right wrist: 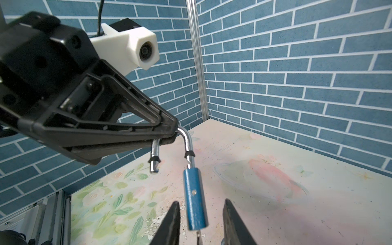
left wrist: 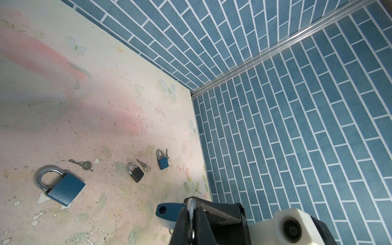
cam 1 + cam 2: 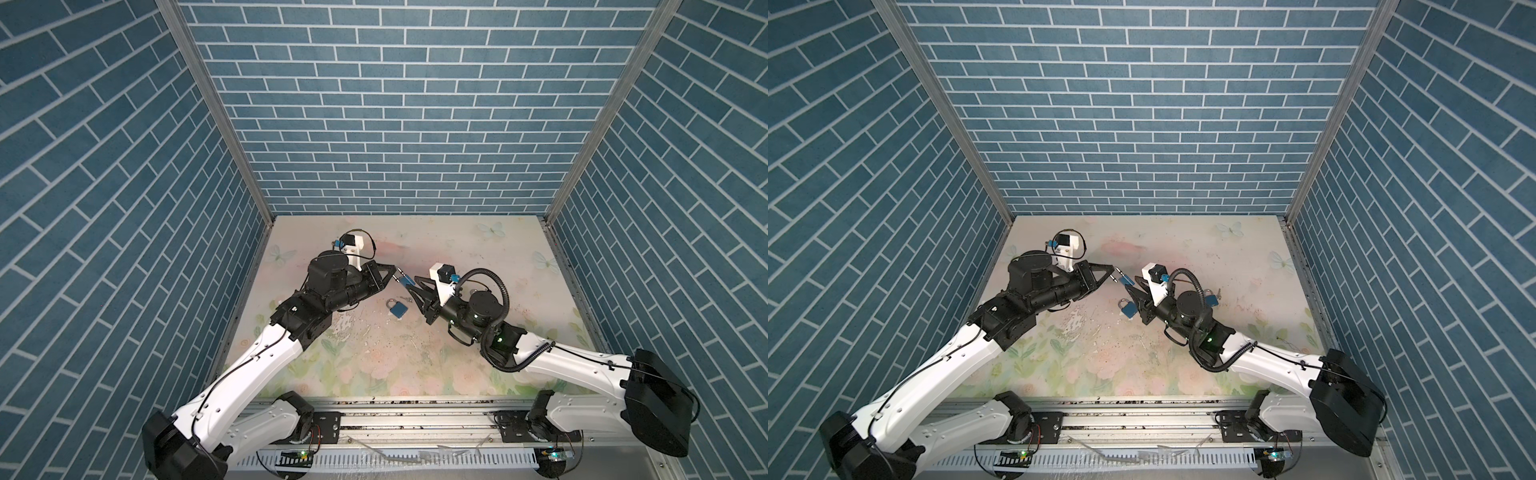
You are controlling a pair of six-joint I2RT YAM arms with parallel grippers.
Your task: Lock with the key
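A blue padlock (image 1: 194, 199) hangs in the air with its steel shackle (image 1: 187, 140) sprung open. My left gripper (image 1: 169, 135) is shut on the bend of that shackle; in the left wrist view the shackle shows between its fingertips (image 2: 186, 210). The padlock's body (image 3: 406, 281) hangs between the jaws of my right gripper (image 1: 201, 203), which is open with a gap on each side. A bit of metal, seemingly the key (image 1: 199, 236), pokes out under the body. Both top views show the two grippers (image 3: 1113, 272) (image 3: 1131, 289) meeting at mid-table.
A second blue padlock (image 3: 397, 309) lies on the floral table just below the grippers, with a key (image 2: 81, 164) beside it. Farther right lie a black padlock (image 2: 135, 172) and a small blue padlock (image 2: 162, 160), each with keys. Blue brick walls enclose three sides.
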